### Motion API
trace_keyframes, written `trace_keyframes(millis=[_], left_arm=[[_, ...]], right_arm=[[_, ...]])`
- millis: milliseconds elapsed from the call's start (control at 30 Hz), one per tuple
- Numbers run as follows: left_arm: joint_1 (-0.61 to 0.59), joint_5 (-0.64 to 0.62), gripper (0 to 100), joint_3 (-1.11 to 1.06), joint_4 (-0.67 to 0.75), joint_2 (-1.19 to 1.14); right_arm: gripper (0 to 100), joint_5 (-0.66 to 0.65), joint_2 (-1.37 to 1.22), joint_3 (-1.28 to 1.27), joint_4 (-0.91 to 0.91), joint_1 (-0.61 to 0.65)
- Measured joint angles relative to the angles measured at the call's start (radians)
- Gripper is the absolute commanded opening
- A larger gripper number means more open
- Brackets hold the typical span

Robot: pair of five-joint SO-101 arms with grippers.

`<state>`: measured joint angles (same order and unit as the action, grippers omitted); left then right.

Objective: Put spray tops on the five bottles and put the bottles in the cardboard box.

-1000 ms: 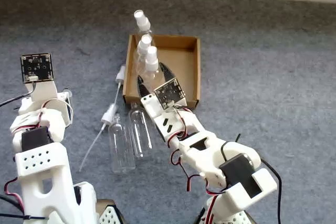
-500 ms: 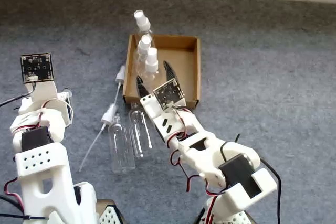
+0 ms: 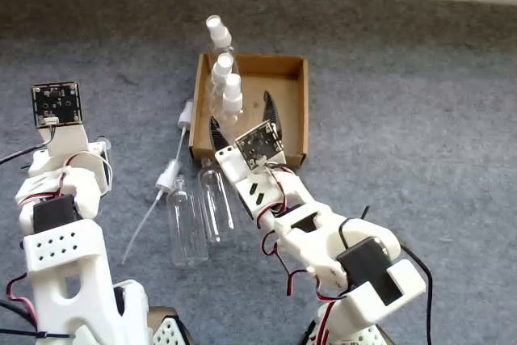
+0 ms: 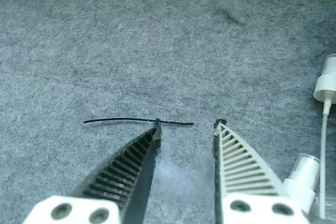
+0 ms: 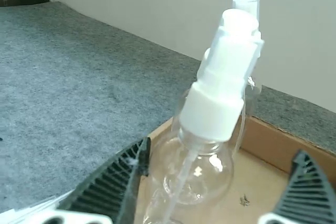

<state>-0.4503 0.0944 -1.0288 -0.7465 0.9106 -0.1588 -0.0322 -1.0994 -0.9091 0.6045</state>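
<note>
- high view: the right gripper (image 3: 241,109) hangs over the cardboard box (image 3: 291,94), jaws spread wide and gripping nothing. three capped bottles (image 3: 222,70) stand in a row along the box wall on the side of the loose spray tops (image 3: 170,175), and the nearest bottle sits between the spread jaws. a sideways pull-out would likely clip it and topple the row. two bare bottles (image 3: 187,224) lie side by side on the carpet (image 3: 404,78) just in front of the box, with the loose tops beside them.
- left wrist view: the left gripper (image 4: 186,123) hovers over the carpet, jaws apart and empty, with a black cable tie (image 4: 121,120) at its dark fingertip. the loose tops lie off to one side. their thin tubes could bend or snag if pinched carelessly.
- right wrist view: the nearest bottle's white top rises between the open jaws, close to the dark one. a finger catching under that top on the way up could drag the bottle back out of the box.
</note>
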Motion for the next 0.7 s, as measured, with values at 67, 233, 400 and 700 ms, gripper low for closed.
trace_keyframes(millis=[67, 233, 400, 700], left_arm=[[0.0, 0.0, 16, 0.0, 0.0, 0.0], [0.0, 0.0, 16, 0.0, 0.0, 0.0], [0.0, 0.0, 16, 0.0, 0.0, 0.0], [0.0, 0.0, 16, 0.0, 0.0, 0.0]], right_arm=[[34.8, 0.0, 0.0, 0.0, 0.0, 0.002], [34.8, 0.0, 0.0, 0.0, 0.0, 0.002], [34.8, 0.0, 0.0, 0.0, 0.002, 0.002], [34.8, 0.0, 0.098, 0.0, 0.149, 0.021]])
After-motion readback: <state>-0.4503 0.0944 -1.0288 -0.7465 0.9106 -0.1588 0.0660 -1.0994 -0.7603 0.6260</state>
